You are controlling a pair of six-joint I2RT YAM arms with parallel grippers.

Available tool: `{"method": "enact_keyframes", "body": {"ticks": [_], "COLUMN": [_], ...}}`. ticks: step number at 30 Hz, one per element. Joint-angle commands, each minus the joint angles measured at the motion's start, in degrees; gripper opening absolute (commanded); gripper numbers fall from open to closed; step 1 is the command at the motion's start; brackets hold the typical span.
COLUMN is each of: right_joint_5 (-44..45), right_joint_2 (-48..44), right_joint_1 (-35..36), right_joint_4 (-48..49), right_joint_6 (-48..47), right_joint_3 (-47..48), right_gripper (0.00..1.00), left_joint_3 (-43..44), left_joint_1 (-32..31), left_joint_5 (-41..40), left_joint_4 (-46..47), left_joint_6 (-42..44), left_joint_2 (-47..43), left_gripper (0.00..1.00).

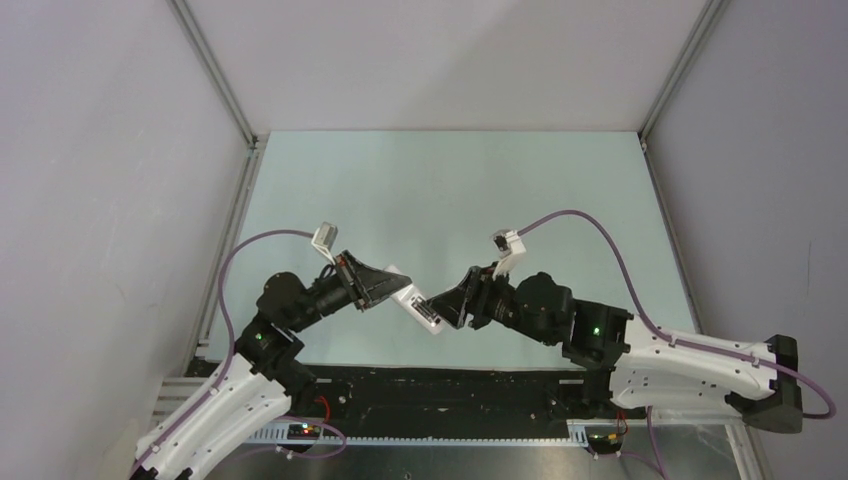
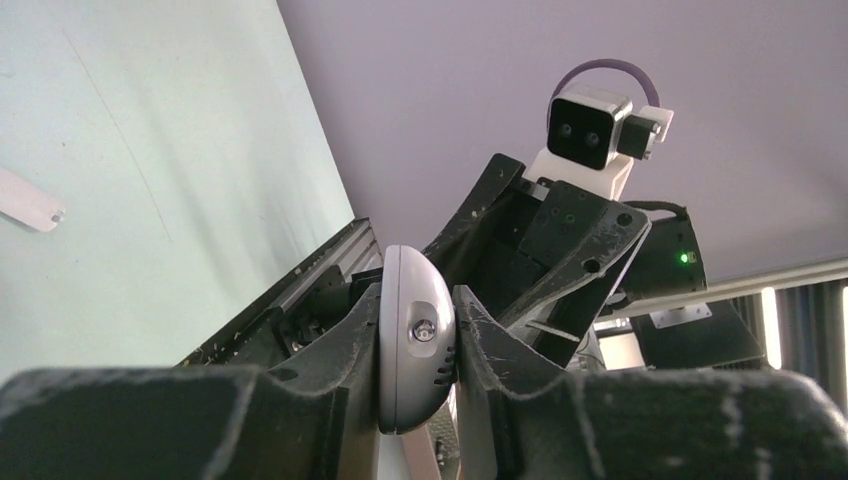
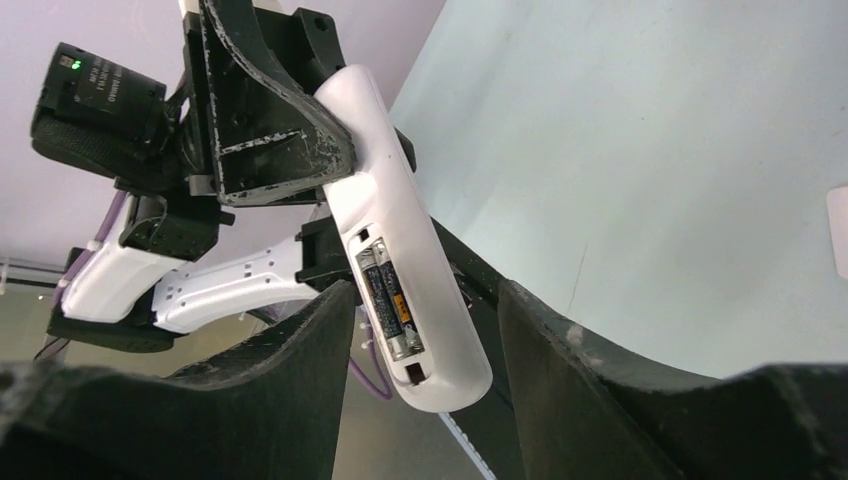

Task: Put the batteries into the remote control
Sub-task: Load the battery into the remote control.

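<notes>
The white remote control (image 3: 400, 230) hangs in the air between the two arms, back side up. Its battery bay is uncovered and two dark batteries (image 3: 390, 300) lie side by side in it. My left gripper (image 2: 418, 300) is shut on the remote's (image 2: 410, 340) one end. The fingertips of my right gripper (image 3: 425, 340), which is open, are beside the remote's battery bay. In the top view the left gripper (image 1: 392, 288) and right gripper (image 1: 447, 306) face each other above the near part of the table.
A small flat white cover piece (image 2: 27, 201) lies on the pale green table (image 1: 450, 190); its edge also shows in the right wrist view (image 3: 838, 232). Grey walls enclose the table on three sides. A black rail (image 1: 440, 385) runs along the near edge.
</notes>
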Motion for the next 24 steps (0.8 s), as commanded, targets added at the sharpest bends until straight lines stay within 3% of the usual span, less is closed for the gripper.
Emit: {"method": "enact_keyframes", "body": {"ticks": [1, 11, 24], "right_joint_5": [-1.43, -6.63, -16.04], "right_joint_2": [-3.01, -7.11, -4.24], "right_joint_1": [0.22, 0.19, 0.28], "right_joint_4": [7.6, 13.12, 16.99], "right_joint_6": [-3.73, -11.83, -16.05], "right_joint_3": [-1.56, -3.0, -3.02], "right_gripper": [0.6, 0.64, 0.65], "left_joint_3": [2.3, 3.44, 4.76], "left_joint_1": [0.02, -0.05, -0.06], "left_joint_5": [2.26, 6.97, 10.49], "left_joint_4": [3.58, 5.11, 7.01], "left_joint_6": [4.78, 12.3, 15.4], "left_joint_2": [-2.25, -5.48, -6.78], "left_gripper": [0.0, 0.0, 0.0]}}
